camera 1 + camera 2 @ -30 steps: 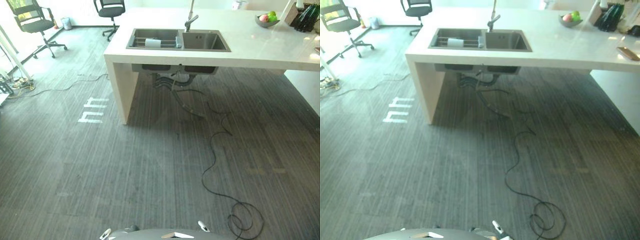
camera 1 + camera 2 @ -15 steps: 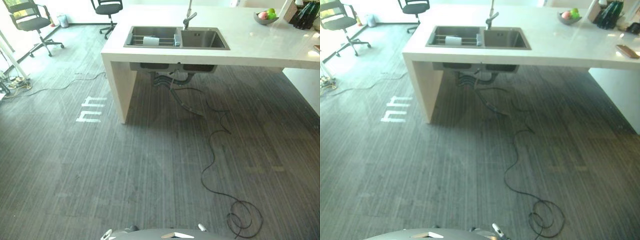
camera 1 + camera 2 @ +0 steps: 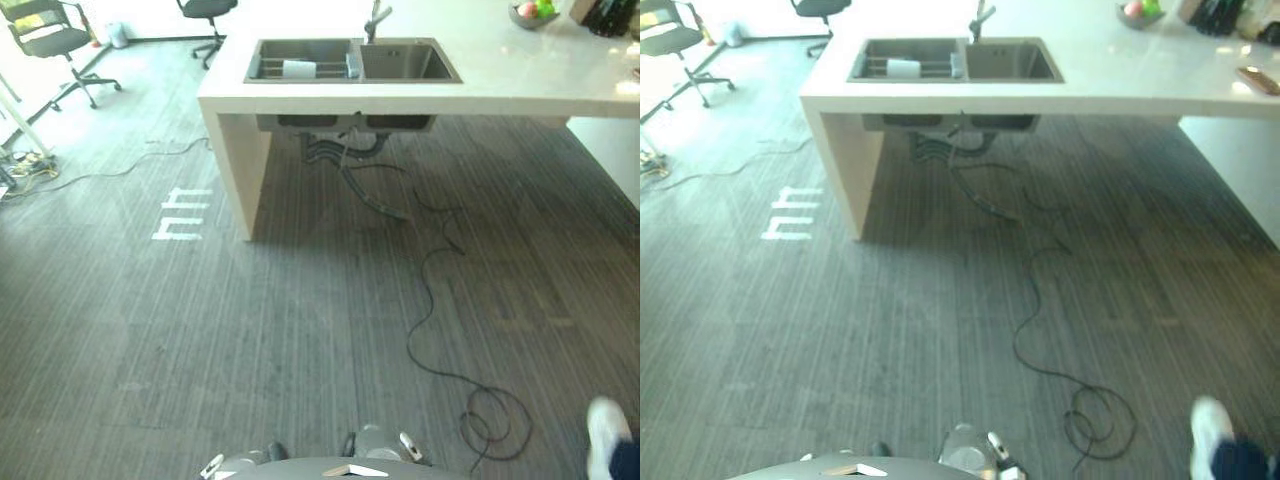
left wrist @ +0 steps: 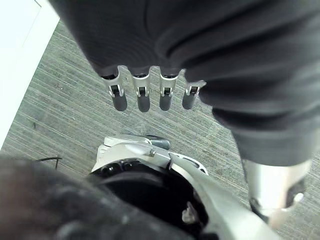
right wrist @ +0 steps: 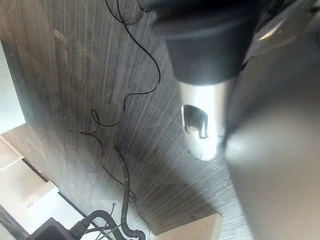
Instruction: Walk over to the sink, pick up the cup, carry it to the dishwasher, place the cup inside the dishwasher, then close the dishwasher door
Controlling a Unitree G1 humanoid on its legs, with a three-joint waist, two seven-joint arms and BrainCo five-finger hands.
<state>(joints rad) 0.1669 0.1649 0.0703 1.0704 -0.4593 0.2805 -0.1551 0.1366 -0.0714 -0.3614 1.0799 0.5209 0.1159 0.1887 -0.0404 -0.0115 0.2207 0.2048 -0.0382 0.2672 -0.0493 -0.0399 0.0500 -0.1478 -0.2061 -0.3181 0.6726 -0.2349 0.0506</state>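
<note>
A white cup (image 3: pixel 299 68) lies on its side on a rack in the left basin of the steel double sink (image 3: pixel 400 62). The sink is set in a white counter (image 3: pixel 520 85) some way ahead of me across the floor. In its wrist view my left hand (image 4: pixel 142 97) hangs over the grey floor with its fingers relaxed and nothing in them. In the right wrist view my right hand (image 5: pixel 200 125) shows one straight silver digit above the floor, holding nothing.
A tap (image 3: pixel 374 18) stands behind the sink and grey hoses (image 3: pixel 350 165) hang under it. A fruit bowl (image 3: pixel 530 12) sits on the counter's far right. Office chairs (image 3: pixel 45 40) stand at the far left. A person's white shoe (image 3: pixel 605 435) is at the lower right.
The whole picture has shifted: the camera has moved closer to the counter and tipped down. A person's white shoe has come into view at the lower right.
</note>
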